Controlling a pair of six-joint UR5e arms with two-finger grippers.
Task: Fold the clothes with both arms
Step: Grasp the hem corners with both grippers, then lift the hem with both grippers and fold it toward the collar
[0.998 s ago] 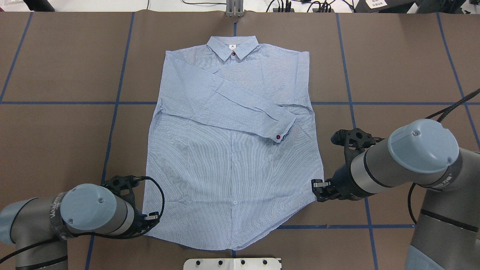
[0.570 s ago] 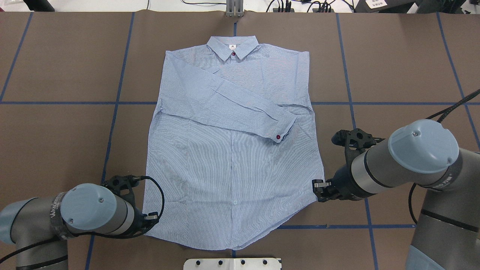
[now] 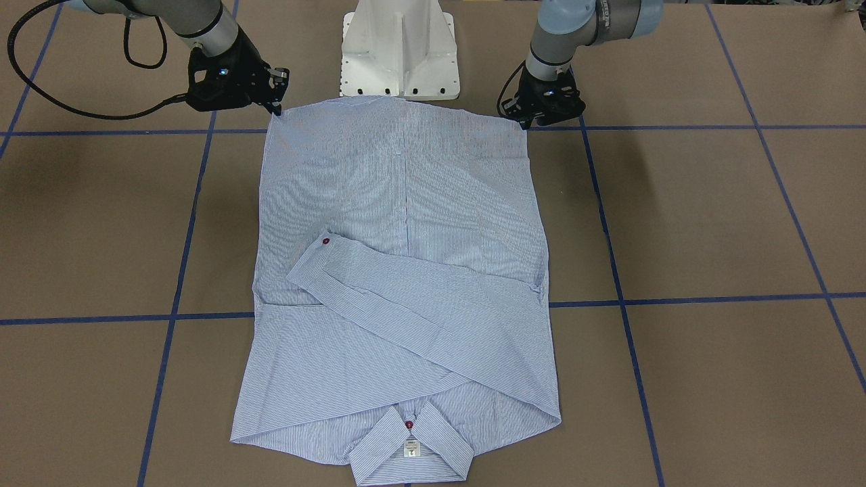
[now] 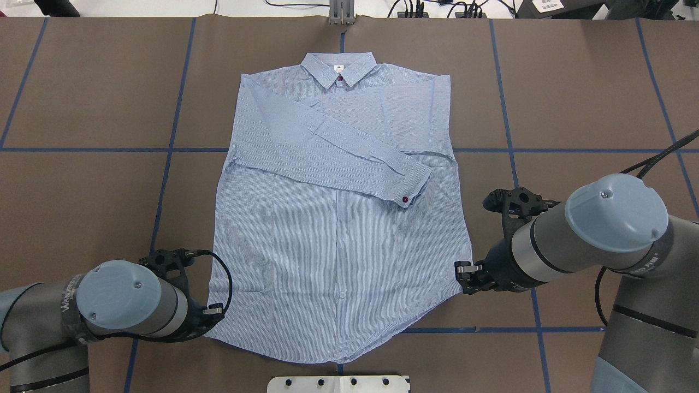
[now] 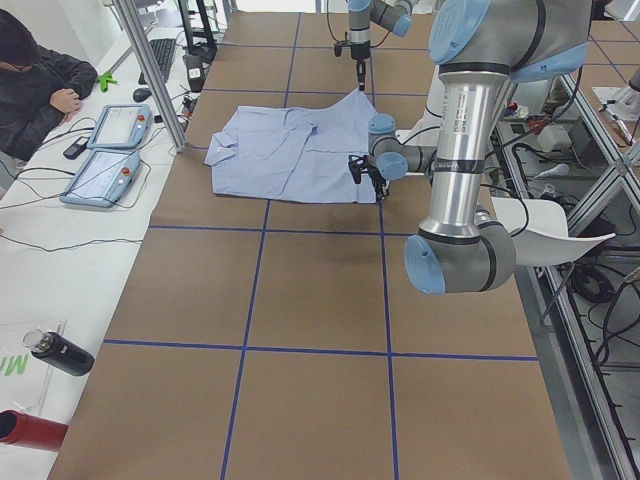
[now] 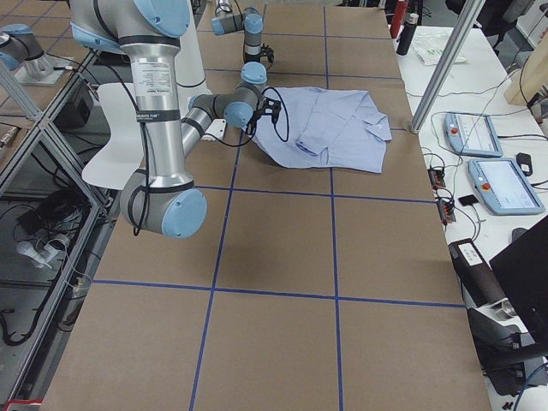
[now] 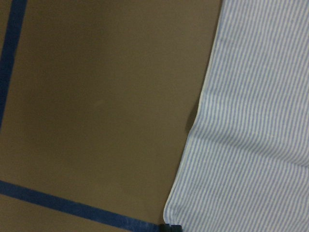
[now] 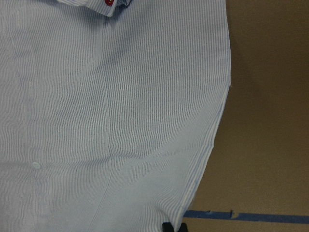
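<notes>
shirt [image 4: 338, 245] flat on brown table [image 4: 82, 191], centred btwn the arms, front up, buttoned. long axis runs near-far: collar [image 4: 338, 68] at far end pointing away from robot, hem [image 4: 338, 357] at near end by robot base. progress, judged: early-mid. one sleeve [image 4: 327, 147] already laid diagonally across chest from far-left shoulder, cuff [image 4: 409, 191] w/ red button ending right of centre; other sleeve looks tucked across under it, so no sleeve sticks out past body outline. body itself not yet folded, full length still spread, few light wrinkles in lower panel. left to do, prob: bring hem up toward collar, maybe a 2nd fold, then let go. left gripper [image 4: 214, 313] low at near-left hem corner, tips touching cloth edge; right gripper [image 4: 463, 269] at near-right side edge just above hem curve, also touching. for both, fingers are closed, pinching cloth; wrist views show only a sliver of fingertip at bottom edge. reads as grasp stage before the hem lift.
</notes>
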